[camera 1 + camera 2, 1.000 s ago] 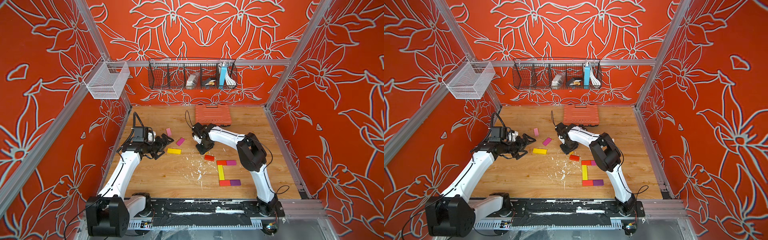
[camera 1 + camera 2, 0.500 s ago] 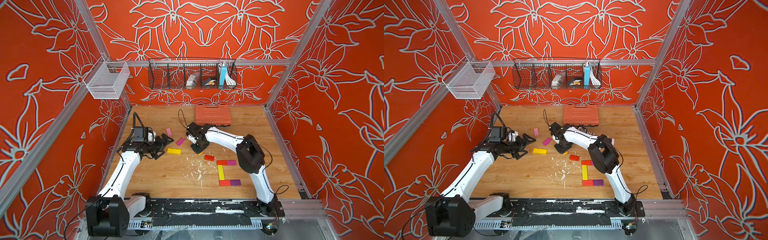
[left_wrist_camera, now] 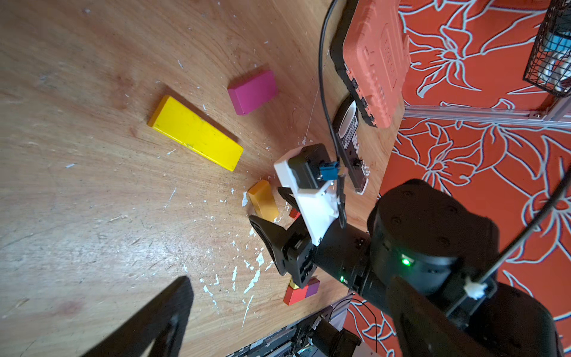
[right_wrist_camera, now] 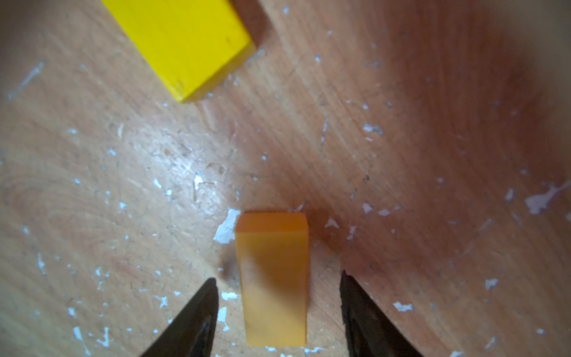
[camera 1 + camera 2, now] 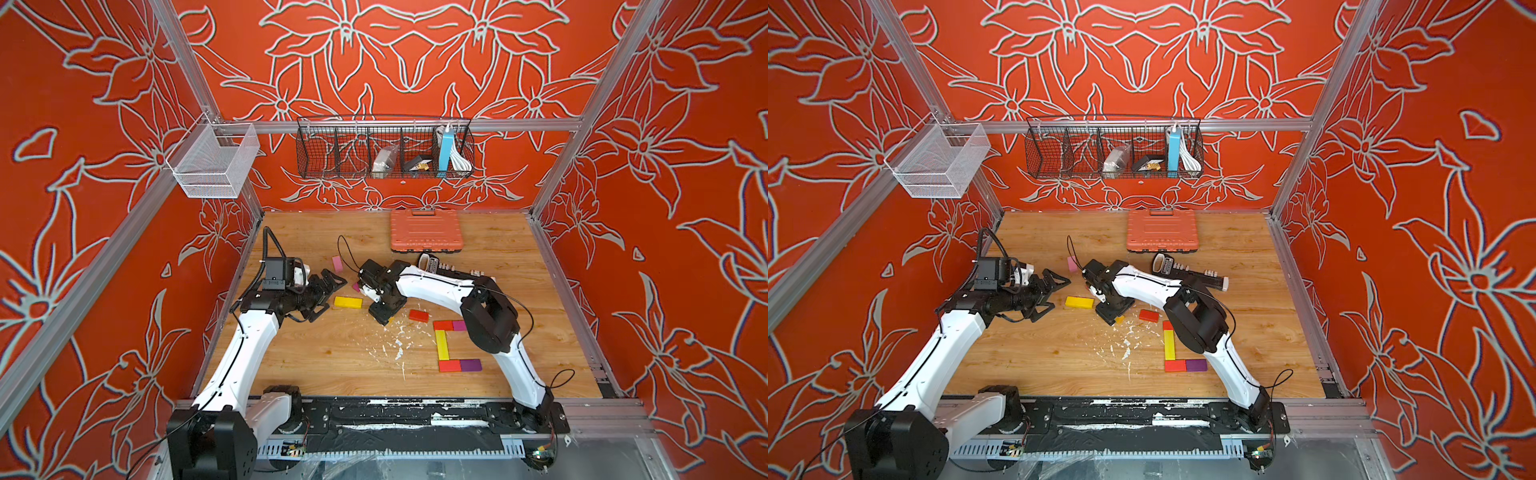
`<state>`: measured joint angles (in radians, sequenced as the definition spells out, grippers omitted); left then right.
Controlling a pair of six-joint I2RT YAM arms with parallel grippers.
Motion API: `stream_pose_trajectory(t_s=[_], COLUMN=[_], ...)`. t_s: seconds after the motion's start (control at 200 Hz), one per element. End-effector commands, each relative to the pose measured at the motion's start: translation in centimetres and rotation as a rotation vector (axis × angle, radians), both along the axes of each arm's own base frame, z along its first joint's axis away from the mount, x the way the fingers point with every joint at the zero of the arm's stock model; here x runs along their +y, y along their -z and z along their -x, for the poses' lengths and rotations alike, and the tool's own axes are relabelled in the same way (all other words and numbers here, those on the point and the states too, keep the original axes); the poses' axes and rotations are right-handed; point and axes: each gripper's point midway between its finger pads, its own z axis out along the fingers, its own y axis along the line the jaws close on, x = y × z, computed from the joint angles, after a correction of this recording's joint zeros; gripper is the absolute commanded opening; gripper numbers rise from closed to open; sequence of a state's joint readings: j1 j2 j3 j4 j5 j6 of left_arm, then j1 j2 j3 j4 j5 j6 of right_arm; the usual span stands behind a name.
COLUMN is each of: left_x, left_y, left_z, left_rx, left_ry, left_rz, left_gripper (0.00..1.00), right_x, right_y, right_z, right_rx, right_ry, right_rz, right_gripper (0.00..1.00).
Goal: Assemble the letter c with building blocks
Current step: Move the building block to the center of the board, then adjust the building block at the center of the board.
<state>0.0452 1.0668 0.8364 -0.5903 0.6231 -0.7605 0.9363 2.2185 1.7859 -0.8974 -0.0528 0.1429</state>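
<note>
Part of a letter lies at the front right: a red block [image 5: 443,325], a magenta block [image 5: 459,325], an upright yellow block [image 5: 441,345], a red block [image 5: 450,365] and a purple block [image 5: 471,365]. Loose on the wood lie a long yellow block [image 5: 348,302], a red one [image 5: 418,315], a pink one [image 5: 337,264] and a magenta one [image 3: 253,91]. My right gripper [image 4: 278,276] points down, open, straddling a small orange block [image 4: 273,278] with a gap on each side. My left gripper [image 5: 330,295] hovers open and empty, left of the long yellow block.
An orange ribbed case [image 5: 426,230] lies at the back of the wooden floor. A black bar with white pegs [image 5: 457,270] sits behind the right arm. White flakes [image 5: 399,345] litter the middle. A black wire basket [image 5: 384,147] and a white mesh basket [image 5: 214,162] hang on the walls.
My right gripper has moved left and toward the front, and its jaws have gone from half open to wider open around the orange block. The left arm has not moved.
</note>
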Motion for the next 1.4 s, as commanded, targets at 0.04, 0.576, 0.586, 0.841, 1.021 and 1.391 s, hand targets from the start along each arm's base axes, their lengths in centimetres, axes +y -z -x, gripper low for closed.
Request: stream_pose_trajectory(t_s=[0.04,0.576,0.586,0.841,1.021,1.391], left_x=[-0.1,-0.3,-0.3,-0.4,-0.6,-0.7], left_y=[-0.2,0.5,0.5,0.6,0.7,1.0], left_z=[0.2,0.3,0.3,0.2,0.0,-0.2], left_rx=[-0.007,-0.003,-0.003,-0.001,0.002,0.007], left_ry=[0.002,0.011,0.01,0.017,0.023,0.035], left_rz=[0.011,0.027,0.027,0.035,0.042,0.044], left_gripper=[0.99,0.99,0.99,0.99,0.98,0.99], right_x=[-1.7,-8.0,-8.1,-9.3,-10.3,-10.5], right_y=[-2.3,-5.2,-5.2,-4.4,-3.6,-1.4], right_z=[0.1,0.0,0.0,-0.3,-0.2,0.0], right_rx=[-0.054,-0.127,-0.13,-0.104,-0.089,-0.027], right_ry=[0.046,0.656,0.669,0.903,0.99,1.052], right_rz=[0.004,-0.022,-0.022,-0.026,0.003,0.005], right_gripper=[0.69,0.86,0.86,0.87,0.88,0.87])
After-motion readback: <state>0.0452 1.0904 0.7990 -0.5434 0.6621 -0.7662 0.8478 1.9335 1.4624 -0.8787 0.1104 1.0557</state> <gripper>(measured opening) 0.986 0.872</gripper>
